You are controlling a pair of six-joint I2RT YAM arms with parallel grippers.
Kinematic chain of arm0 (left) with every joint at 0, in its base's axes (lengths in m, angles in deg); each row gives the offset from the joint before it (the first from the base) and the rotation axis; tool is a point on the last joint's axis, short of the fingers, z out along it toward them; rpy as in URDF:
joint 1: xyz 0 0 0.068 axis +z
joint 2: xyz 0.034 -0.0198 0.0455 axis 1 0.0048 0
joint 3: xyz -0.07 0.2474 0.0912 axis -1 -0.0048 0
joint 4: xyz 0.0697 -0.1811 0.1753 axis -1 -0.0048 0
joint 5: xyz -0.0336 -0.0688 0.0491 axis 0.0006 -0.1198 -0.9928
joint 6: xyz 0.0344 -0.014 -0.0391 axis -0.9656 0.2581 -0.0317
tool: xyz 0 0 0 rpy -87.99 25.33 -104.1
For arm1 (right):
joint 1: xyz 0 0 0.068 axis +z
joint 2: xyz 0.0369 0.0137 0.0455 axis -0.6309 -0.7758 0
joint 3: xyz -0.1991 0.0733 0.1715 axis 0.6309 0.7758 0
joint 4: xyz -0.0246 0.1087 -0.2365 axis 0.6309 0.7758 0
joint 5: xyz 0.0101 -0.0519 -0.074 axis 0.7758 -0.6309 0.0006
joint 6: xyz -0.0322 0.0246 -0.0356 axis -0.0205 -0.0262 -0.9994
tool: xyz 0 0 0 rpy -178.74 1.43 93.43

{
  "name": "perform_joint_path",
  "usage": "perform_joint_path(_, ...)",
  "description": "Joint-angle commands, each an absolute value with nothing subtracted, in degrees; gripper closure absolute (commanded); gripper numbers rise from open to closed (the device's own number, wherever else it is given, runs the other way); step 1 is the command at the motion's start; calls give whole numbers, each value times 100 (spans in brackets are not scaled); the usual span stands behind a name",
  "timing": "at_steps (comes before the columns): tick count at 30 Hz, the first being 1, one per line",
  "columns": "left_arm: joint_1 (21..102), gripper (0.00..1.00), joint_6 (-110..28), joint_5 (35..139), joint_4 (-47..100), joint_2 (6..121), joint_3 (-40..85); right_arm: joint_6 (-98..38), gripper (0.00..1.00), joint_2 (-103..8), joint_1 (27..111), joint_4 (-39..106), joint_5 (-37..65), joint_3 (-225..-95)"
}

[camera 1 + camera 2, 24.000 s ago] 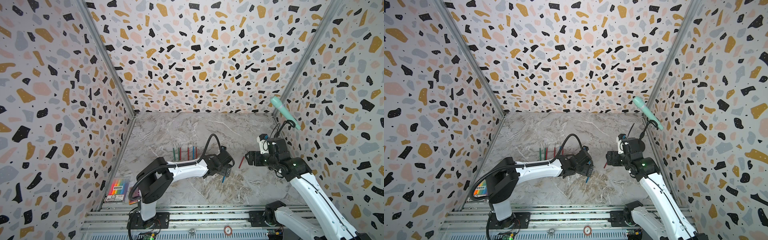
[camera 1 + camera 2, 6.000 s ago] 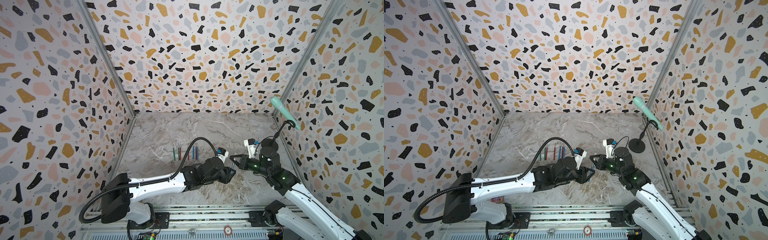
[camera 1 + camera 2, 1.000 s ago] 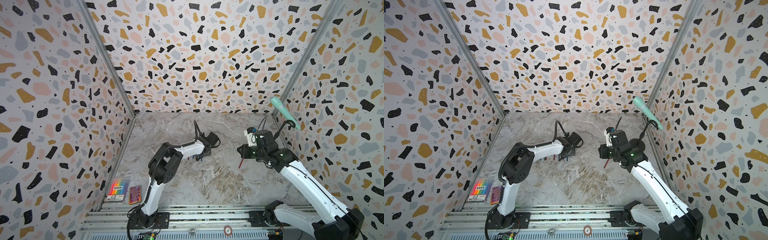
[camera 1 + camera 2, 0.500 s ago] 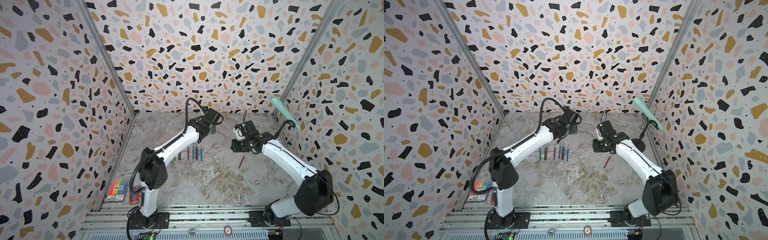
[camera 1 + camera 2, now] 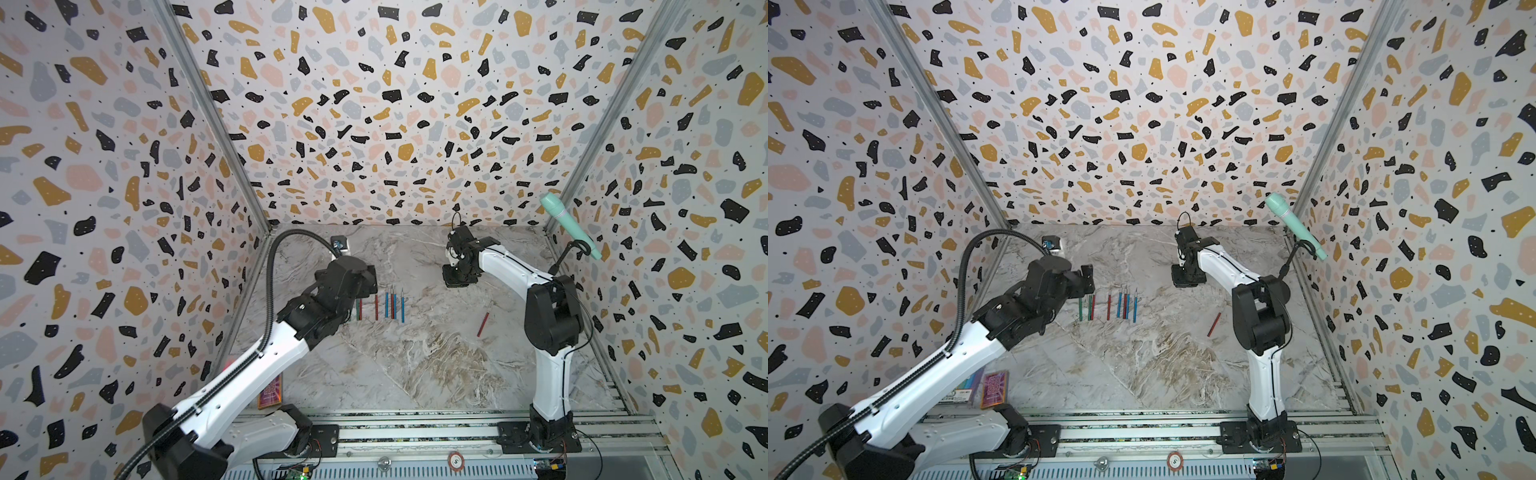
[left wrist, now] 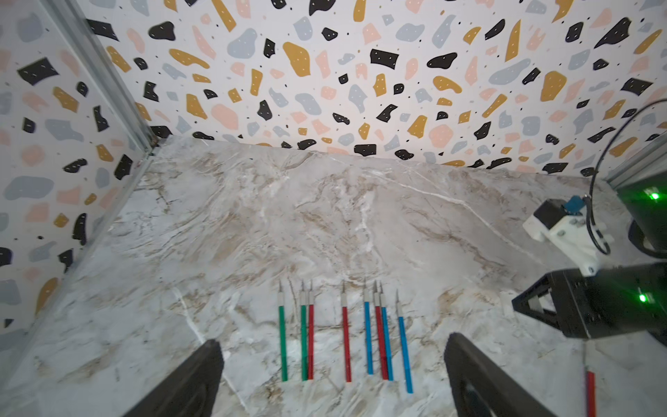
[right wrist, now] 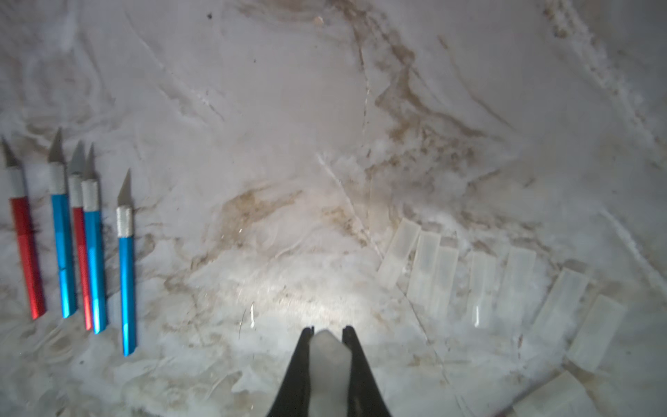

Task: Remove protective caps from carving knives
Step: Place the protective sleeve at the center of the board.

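Right end effector (image 7: 328,330): closed on a small clear plastic cap (image 7: 330,361). The cap is pinched between the two black fingers and sticks out a little past their tips. It hangs low over the grey marble-patterned surface (image 7: 252,108).
Step in hand: in my judgement, to lay this cap down with the others. The pulling-off looks done.
Row of loose clear caps (image 7: 482,285): they lie flat on the surface, just to one side of the held cap. Some touch each other, some lie apart.
How to place: bring the held cap to a bare spot at the end of this row. Go low before opening the fingers, so the light piece does not bounce or slide. Do not press on the caps that lie there.
Left end effector (image 6: 332,337): open wide and empty, above the shaft ends of the knife row.
Carving knives (image 6: 368,339): eight thin metal ones with green, red and blue shafts lie side by side. Their grey blades are bare and all point to the back wall. Two pairs seem to touch.
Single red knife (image 5: 483,324): it lies alone and tilted, well apart from the row and nearer to the right arm. Whether it wears a cap I cannot tell.
Care: the blades are exposed, so the left fingers should lift straight up and not sweep across the row.
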State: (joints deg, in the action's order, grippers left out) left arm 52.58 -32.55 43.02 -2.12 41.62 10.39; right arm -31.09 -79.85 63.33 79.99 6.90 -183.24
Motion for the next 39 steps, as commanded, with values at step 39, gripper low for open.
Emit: perform_joint_path(39,5246,0,-3916,4338,614,3384,-300,-2443,69,-7778,6452,8703,571,-19171)
